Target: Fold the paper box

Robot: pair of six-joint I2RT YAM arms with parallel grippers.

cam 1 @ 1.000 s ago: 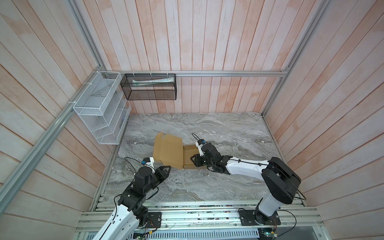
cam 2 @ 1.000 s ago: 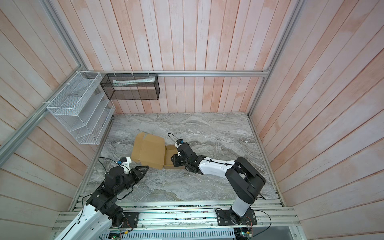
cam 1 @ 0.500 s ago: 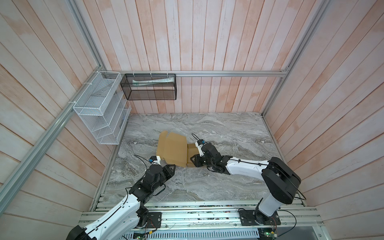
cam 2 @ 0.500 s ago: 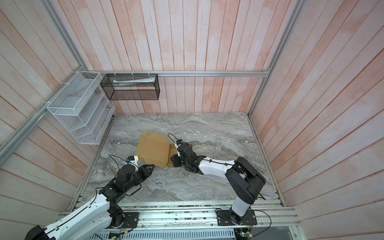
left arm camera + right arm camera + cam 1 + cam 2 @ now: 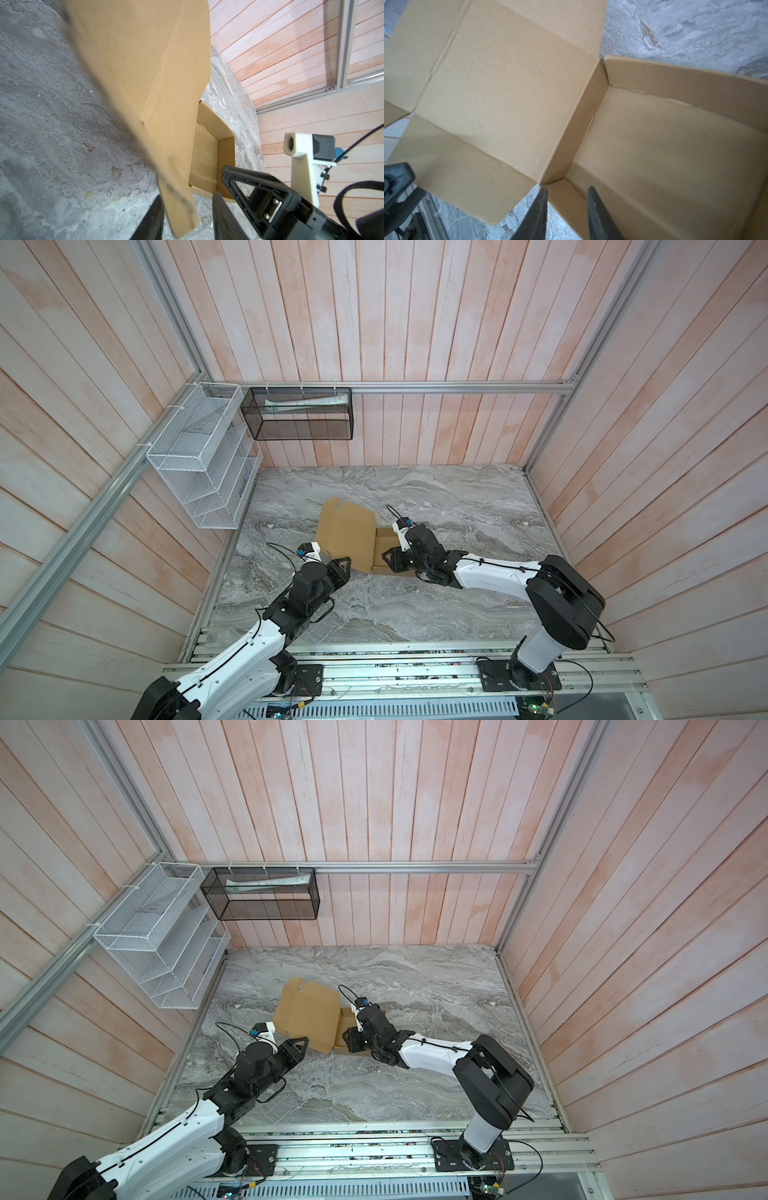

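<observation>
The paper box (image 5: 347,537) sits on the marble tabletop (image 5: 457,510), left of its middle, part folded. In both top views a shallow tray (image 5: 384,537) with raised walls is on the right and a broad lid panel (image 5: 309,1015) tilts up over the tray's left side.

Nearest the base rail, the left gripper (image 5: 344,564) is at the lid panel's near corner. In the left wrist view its jaws stand partly apart, with the lid's side flap (image 5: 180,207) showing between the fingers (image 5: 151,220). A strip of table is visible between flap and one finger, so it is not pinched.

A little farther in, the right gripper (image 5: 386,559) reaches from the right to the tray's near wall. In the right wrist view one finger is outside that wall and one inside (close by the corner where the lid hinges), drawn narrow onto the cardboard.

Beyond, the table runs to the plank wall (image 5: 415,323). A white wire rack (image 5: 199,472) hangs at the left, and a black mesh basket (image 5: 299,416) on the back rail holds a pale packet.
</observation>
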